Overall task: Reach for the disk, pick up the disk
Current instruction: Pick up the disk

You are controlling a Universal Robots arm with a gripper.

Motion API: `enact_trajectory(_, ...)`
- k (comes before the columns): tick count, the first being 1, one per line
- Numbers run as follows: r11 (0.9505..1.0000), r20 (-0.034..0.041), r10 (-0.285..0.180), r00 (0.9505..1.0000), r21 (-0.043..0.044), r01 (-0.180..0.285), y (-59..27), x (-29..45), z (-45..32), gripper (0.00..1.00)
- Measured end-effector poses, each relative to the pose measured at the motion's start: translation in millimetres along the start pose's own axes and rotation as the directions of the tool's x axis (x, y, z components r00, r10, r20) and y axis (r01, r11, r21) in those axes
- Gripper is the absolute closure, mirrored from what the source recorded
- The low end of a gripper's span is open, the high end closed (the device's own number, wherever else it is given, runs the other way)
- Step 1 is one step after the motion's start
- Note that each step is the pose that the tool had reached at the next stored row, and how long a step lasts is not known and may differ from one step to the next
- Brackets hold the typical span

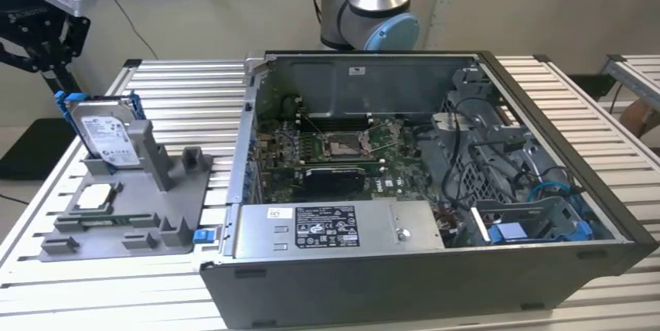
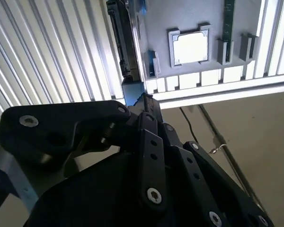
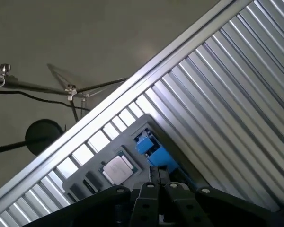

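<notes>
The disk (image 1: 107, 134) is a silver drive with a white label in a blue bracket. It stands upright in a slot of the grey fixture (image 1: 154, 223) at the exterior view's left. My black gripper (image 1: 57, 76) hangs above it and a little further to that left, apart from it, fingers drawn together on nothing. In the second wrist view the disk (image 2: 125, 42) appears edge-on beyond the gripper (image 2: 143, 101). In the first wrist view the blue bracket (image 3: 151, 149) lies just past the gripper (image 3: 158, 174).
A small silver square chip (image 1: 95, 198) lies in the fixture in front of the disk. An open computer case (image 1: 413, 192) takes up the middle and right of the slatted metal table (image 1: 185, 91). The table's edge and the floor (image 3: 85, 47) are close to the gripper.
</notes>
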State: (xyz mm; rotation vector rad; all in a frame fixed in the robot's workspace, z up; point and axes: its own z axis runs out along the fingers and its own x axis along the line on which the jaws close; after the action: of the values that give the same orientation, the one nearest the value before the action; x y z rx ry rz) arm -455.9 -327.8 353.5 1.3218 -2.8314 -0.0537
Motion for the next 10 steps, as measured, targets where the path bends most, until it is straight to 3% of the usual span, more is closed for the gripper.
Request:
enact_trajectory(5, 0.9959, -0.0034, -0.091, 0.9959, -0.0001, 0.091, 0.0, 0.0, 0.0, 1.00)
enact_trajectory(10, 0.9834, -0.0069, -0.181, 0.9834, -0.0005, 0.181, 0.0, 0.0, 0.0, 1.00)
